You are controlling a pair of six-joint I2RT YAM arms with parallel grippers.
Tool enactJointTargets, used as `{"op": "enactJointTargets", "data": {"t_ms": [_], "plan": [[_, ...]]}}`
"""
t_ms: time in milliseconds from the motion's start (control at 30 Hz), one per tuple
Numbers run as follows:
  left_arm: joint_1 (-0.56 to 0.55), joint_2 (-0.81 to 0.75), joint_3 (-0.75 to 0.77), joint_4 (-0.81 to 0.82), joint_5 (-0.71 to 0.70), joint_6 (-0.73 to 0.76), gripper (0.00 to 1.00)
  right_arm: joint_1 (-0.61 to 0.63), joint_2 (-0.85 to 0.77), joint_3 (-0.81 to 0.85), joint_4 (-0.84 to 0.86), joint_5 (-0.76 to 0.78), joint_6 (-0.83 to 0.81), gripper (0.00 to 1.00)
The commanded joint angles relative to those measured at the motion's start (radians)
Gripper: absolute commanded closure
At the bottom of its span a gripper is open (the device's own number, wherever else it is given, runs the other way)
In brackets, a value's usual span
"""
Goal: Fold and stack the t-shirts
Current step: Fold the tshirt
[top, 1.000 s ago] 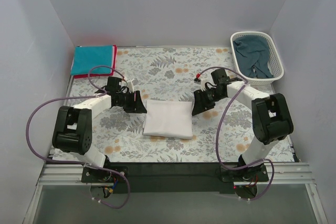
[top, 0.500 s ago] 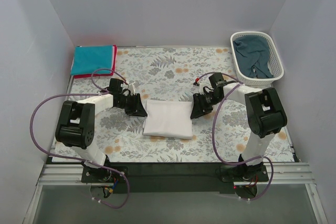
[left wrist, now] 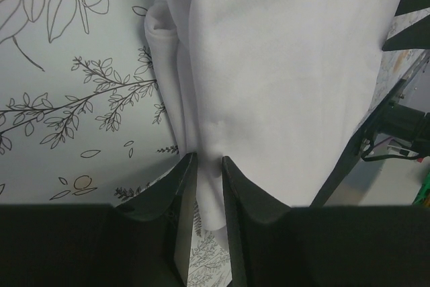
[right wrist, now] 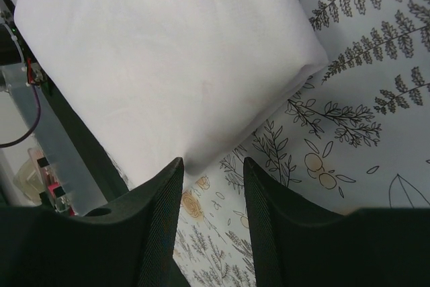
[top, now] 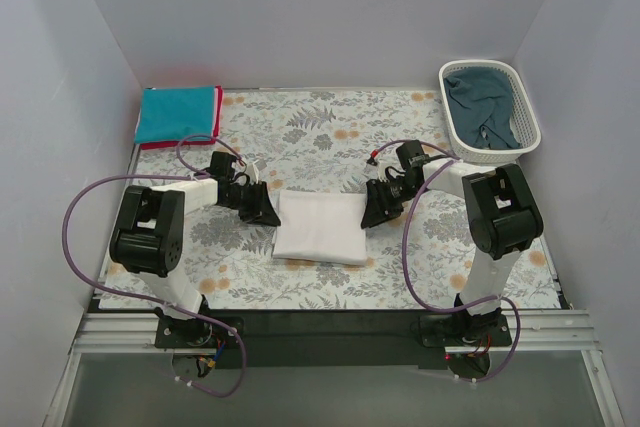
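Observation:
A folded white t-shirt [top: 320, 229] lies in the middle of the floral tablecloth. My left gripper [top: 266, 215] is at its left edge and is shut on a fold of that edge in the left wrist view [left wrist: 209, 165], where the white shirt [left wrist: 282, 65] fills the upper right. My right gripper [top: 371, 214] is at the shirt's right edge. In the right wrist view it [right wrist: 212, 166] is open, with the shirt's corner [right wrist: 154, 58] just beyond the left fingertip and no cloth between the jaws. A bright teal t-shirt [top: 177, 113] lies folded on a red one [top: 218, 107] at the back left.
A white slatted basket [top: 480, 65] at the back right holds a crumpled dark blue-teal t-shirt [top: 480, 107]. Grey walls enclose the table on three sides. Purple cables loop beside both arms.
Both grippers have moved down and slightly toward the near side, up against the white shirt's left and right edges. The arms have folded tighter. The shirt has barely shifted.

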State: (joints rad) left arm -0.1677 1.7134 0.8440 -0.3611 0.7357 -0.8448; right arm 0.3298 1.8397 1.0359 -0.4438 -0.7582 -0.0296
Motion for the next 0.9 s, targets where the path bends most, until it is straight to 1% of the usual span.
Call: {"op": "enactJointTargets", "data": {"t_ms": [0, 100, 133, 167, 200, 233, 300, 367, 467, 500, 533, 733, 867], "plan": [[-0.006, -0.017, 0.004, 0.013, 0.033, -0.005, 0.83, 0.008, 0.003, 0.009, 0.013, -0.024, -0.003, 0.53], [-0.006, -0.032, -0.006, 0.017, 0.034, -0.005, 0.89, 0.008, 0.004, 0.01, 0.013, -0.029, -0.003, 0.57], [-0.006, -0.043, -0.008, 0.019, 0.034, -0.007, 0.94, 0.006, 0.006, 0.012, 0.011, -0.033, -0.003, 0.58], [-0.006, -0.05, -0.011, 0.024, 0.039, -0.007, 0.96, 0.008, 0.007, 0.013, 0.011, -0.036, -0.003, 0.61], [-0.006, -0.057, -0.013, 0.027, 0.039, -0.008, 0.98, 0.008, 0.007, 0.015, 0.013, -0.039, -0.003, 0.66], [-0.006, -0.066, -0.019, 0.03, 0.042, -0.01, 1.0, 0.008, 0.009, 0.016, 0.013, -0.043, -0.003, 0.67], [-0.006, -0.069, -0.02, 0.034, 0.056, -0.01, 1.0, 0.011, 0.01, 0.019, 0.013, -0.052, -0.003, 0.73], [-0.006, -0.069, -0.02, 0.034, 0.062, -0.013, 1.0, 0.011, 0.013, 0.021, 0.011, -0.064, -0.003, 0.75], [-0.006, -0.071, -0.019, 0.034, 0.056, -0.011, 1.0, 0.011, 0.012, 0.021, 0.011, -0.067, -0.004, 0.87], [-0.006, -0.072, -0.019, 0.031, 0.048, -0.011, 1.0, 0.011, 0.01, 0.019, 0.011, -0.066, -0.004, 0.96], [-0.006, -0.077, -0.02, 0.028, 0.018, -0.011, 1.0, 0.009, 0.007, 0.019, 0.01, -0.059, -0.004, 0.99], [0.003, -0.144, -0.046, -0.001, -0.079, 0.006, 1.0, 0.011, -0.003, 0.012, 0.008, -0.033, -0.026, 0.99], [0.005, -0.161, -0.048, 0.002, -0.104, 0.009, 1.0, 0.011, -0.01, 0.013, 0.005, 0.008, -0.035, 0.99]]}}
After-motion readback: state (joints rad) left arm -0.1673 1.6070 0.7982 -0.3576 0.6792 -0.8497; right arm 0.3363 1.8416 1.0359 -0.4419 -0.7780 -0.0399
